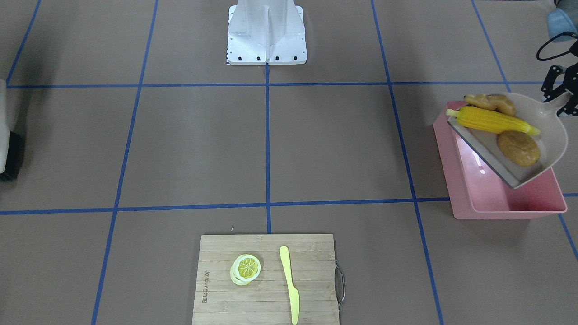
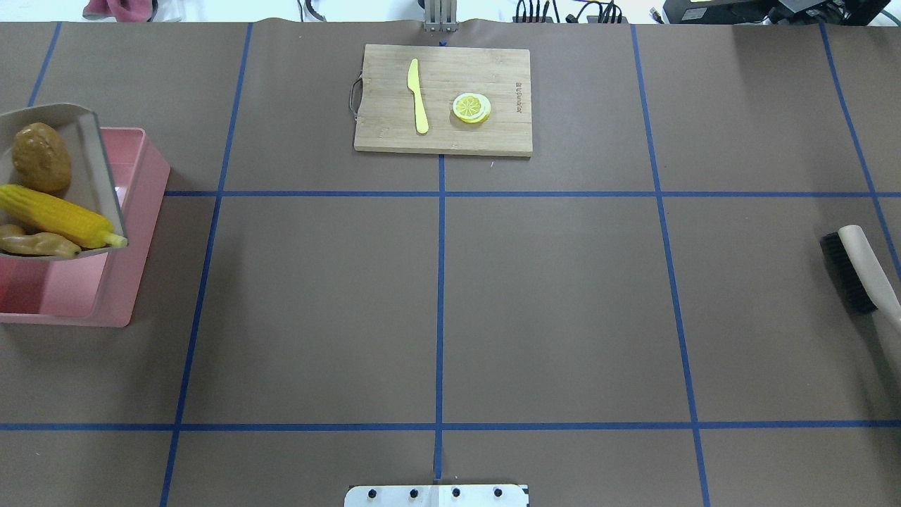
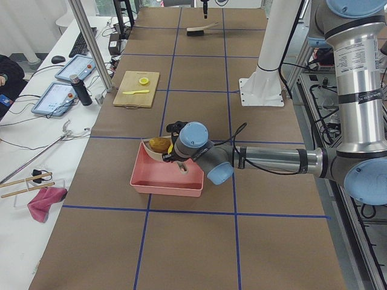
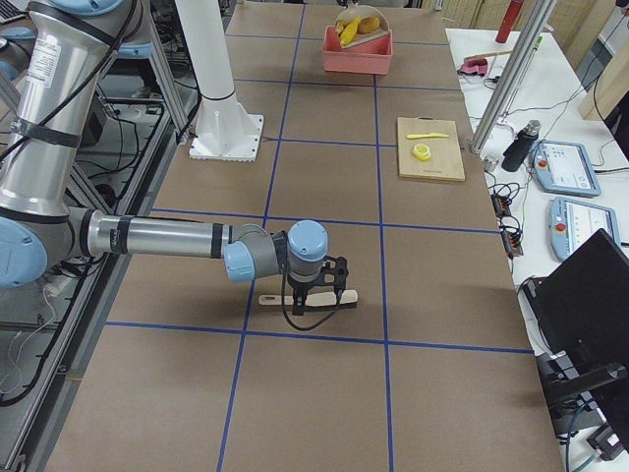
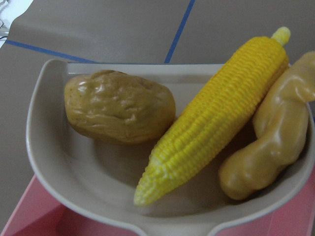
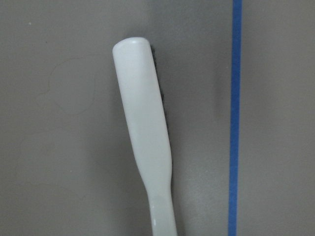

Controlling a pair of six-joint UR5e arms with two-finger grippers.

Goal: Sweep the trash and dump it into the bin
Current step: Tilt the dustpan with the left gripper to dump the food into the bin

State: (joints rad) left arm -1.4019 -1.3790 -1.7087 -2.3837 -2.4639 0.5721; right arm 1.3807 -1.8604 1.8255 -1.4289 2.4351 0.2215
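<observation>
Exterior front-facing: beige plastic dustpan (image 1: 548, 115) tilted over large pink plastic tub (image 1: 510, 211).
Yellow corn cob (image 1: 492, 121), tan ginger root (image 1: 492, 103), brown potato (image 1: 519, 148) lie in it; left hand (image 1: 562, 97) pinches its handle; right hand (image 4: 319, 285): cannot tell.

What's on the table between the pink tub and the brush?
Nothing. In the overhead view, only bare brown table crossed by blue tape lines separates the pink tub from the brush.

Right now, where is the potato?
In the overhead view the potato is at the far left edge, lying in the beige dustpan that hangs tilted over the pink bin, right beside the corn cob.
</observation>
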